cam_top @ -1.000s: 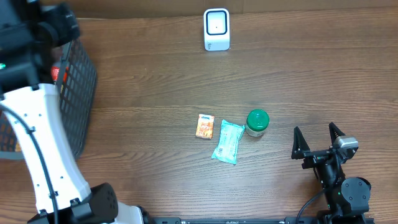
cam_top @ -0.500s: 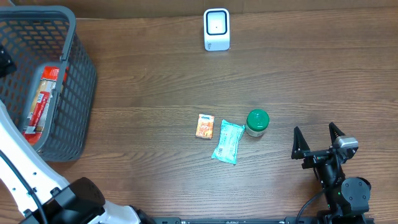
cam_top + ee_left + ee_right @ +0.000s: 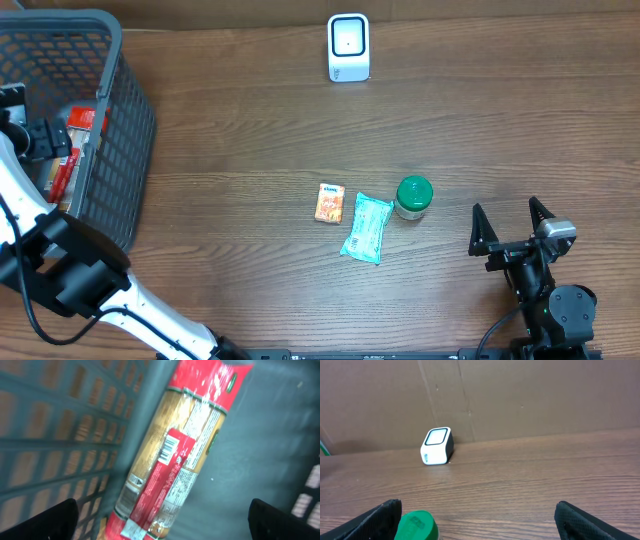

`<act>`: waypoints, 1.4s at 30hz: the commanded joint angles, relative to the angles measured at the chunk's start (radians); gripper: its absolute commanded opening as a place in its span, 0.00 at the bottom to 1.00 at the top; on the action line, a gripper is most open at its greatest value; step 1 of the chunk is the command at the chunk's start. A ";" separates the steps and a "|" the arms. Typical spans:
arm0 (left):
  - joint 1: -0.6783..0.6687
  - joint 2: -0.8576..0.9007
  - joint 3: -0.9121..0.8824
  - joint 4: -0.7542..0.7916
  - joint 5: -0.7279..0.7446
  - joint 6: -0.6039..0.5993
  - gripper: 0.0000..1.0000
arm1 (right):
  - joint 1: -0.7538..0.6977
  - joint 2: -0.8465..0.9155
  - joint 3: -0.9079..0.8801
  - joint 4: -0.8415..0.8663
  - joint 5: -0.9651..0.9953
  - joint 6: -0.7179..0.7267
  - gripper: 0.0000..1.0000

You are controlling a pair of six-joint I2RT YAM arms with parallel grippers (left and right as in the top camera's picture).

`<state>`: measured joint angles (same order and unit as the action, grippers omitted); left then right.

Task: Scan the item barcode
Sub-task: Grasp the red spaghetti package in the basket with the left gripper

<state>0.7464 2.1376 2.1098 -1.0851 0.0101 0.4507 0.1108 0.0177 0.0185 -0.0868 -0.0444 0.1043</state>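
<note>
Your left gripper (image 3: 167,522) is swinging back over the basket (image 3: 60,435), hanging open above the packet (image 3: 180,450); scanning isn't starting yet.

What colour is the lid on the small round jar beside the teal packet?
Green; the small round jar's lid shows best in the overhead view.

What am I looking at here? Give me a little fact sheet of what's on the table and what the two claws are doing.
Scanner: white scanner, far side
Basket: grey basket, left, holding a red-labelled package
Middle: orange packet, teal pouch, green-lidded jar
Left gripper: open, over the package
Right gripper: open, empty, right of the jar
</note>
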 commanded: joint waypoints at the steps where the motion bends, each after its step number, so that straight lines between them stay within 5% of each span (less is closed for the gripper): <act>1: 0.009 0.053 0.004 0.001 0.036 0.100 1.00 | -0.006 0.000 -0.011 0.005 0.006 -0.002 1.00; 31: 0.089 0.359 0.003 0.011 0.142 0.226 1.00 | -0.006 0.000 -0.011 0.005 0.006 -0.002 1.00; 33: 0.089 0.365 0.003 0.009 0.145 0.226 0.81 | -0.006 0.000 -0.011 0.005 0.006 -0.002 1.00; 34: 0.089 0.365 0.003 0.010 0.145 0.226 0.48 | -0.006 0.000 -0.011 0.005 0.006 -0.002 1.00; 35: 0.089 0.365 0.003 0.013 0.145 0.226 0.31 | -0.006 0.000 -0.011 0.005 0.006 -0.002 1.00; 40: 0.088 0.364 0.025 0.013 0.152 0.204 0.06 | -0.006 0.000 -0.011 0.005 0.006 -0.002 1.00; 42: 0.085 0.364 0.046 0.012 0.172 0.172 0.04 | -0.006 0.000 -0.011 0.005 0.006 -0.002 1.00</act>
<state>0.8337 2.4256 2.1628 -1.0760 0.1616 0.6598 0.1108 0.0177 0.0185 -0.0868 -0.0444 0.1047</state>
